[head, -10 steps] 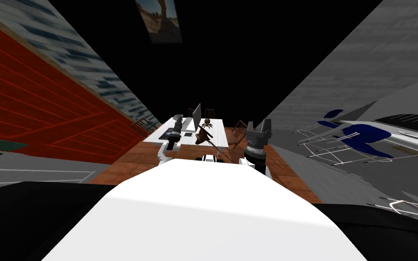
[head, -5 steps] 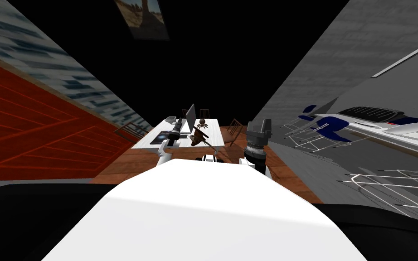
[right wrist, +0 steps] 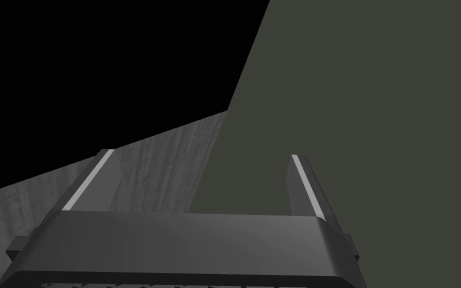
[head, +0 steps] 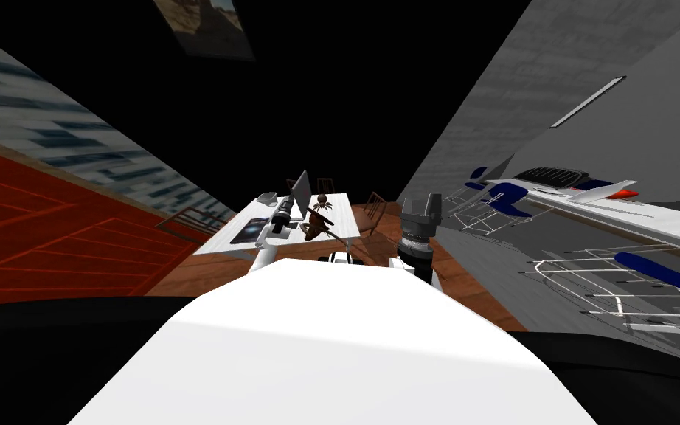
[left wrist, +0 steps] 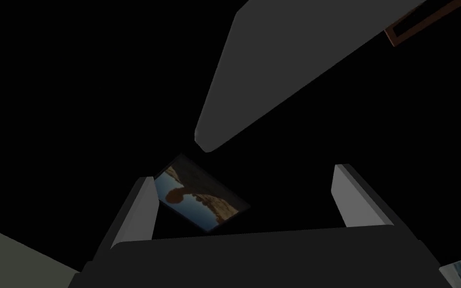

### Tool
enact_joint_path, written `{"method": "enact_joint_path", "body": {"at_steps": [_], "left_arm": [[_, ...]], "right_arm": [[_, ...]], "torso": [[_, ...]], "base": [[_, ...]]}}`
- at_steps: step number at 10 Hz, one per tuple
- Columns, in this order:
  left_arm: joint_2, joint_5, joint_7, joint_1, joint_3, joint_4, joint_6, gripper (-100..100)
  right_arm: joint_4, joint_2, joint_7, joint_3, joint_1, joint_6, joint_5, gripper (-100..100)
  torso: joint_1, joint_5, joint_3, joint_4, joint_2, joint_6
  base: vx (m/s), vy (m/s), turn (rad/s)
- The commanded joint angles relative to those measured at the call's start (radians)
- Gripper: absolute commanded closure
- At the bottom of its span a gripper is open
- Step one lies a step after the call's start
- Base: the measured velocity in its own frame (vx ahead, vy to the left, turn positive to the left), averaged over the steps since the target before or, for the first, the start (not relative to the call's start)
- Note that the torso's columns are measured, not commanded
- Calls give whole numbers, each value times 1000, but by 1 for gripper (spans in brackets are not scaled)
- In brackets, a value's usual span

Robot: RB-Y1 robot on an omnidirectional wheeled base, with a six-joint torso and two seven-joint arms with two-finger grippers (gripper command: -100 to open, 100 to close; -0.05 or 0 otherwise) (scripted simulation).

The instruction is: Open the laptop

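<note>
The laptop sits far ahead on a white table, its grey lid standing raised and tilted. My right arm is held up in front of my chest, well short of the table; my left arm reaches out over the table to the laptop. In the head view my left gripper lines up with the laptop and is close to it. In its wrist view the left gripper is open with nothing between its fingers. My right gripper points upward to the right of the table. The right gripper is also open and holds nothing.
On the table lie a dark flat pad and a small brown plant. Wooden chairs stand around it on a wooden floor. Blue chairs and a long white table are at the right. A red wall runs along the left.
My view has swung to the right, so the table and laptop have slid left in the head view. My right arm keeps its pose, while the left arm has moved.
</note>
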Motion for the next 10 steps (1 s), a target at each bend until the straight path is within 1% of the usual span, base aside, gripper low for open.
{"method": "enact_joint_path", "body": {"at_steps": [1, 2, 4, 5, 6, 7, 8, 10], "left_arm": [[29, -20, -9, -32, 14, 48, 51, -100], [44, -33, -16, -52, 24, 80, 78, -100], [61, -47, -23, -73, 34, 112, 105, -100], [66, -37, -16, -68, 30, 105, 96, -100], [67, -38, -16, -70, 30, 108, 98, -100], [67, -38, -16, -70, 30, 107, 97, 100], [52, -6, 12, -83, 34, 118, 98, 100], [38, 26, 41, -97, 39, 128, 98, 100]], "right_arm": [[0, 0, 0, 0, 0, 0, 0, 0], [0, 0, 0, 0, 0, 0, 0, 0], [0, 0, 0, 0, 0, 0, 0, 0], [0, 0, 0, 0, 0, 0, 0, 0], [0, 0, 0, 0, 0, 0, 0, 0], [0, 0, 0, 0, 0, 0, 0, 0], [0, 0, 0, 0, 0, 0, 0, 0], [0, 0, 0, 0, 0, 0, 0, 0]], "torso": [[0, 0, 0, 0, 0, 0], [0, 0, 0, 0, 0, 0], [0, 0, 0, 0, 0, 0], [0, 0, 0, 0, 0, 0], [1, 0, 0, 0, 1, 0], [1, 0, 0, 0, 1, 0], [0, 0, 0, 0, 0, 0], [8, 3, 1, 1, 2, 0]], "base": [[11, -23, -161], [13, -23, -143], [13, -20, -141], [5, -7, -31], [0, 0, 0], [0, 0, 0], [-40, 78, 35], [-55, 179, 11]]}}
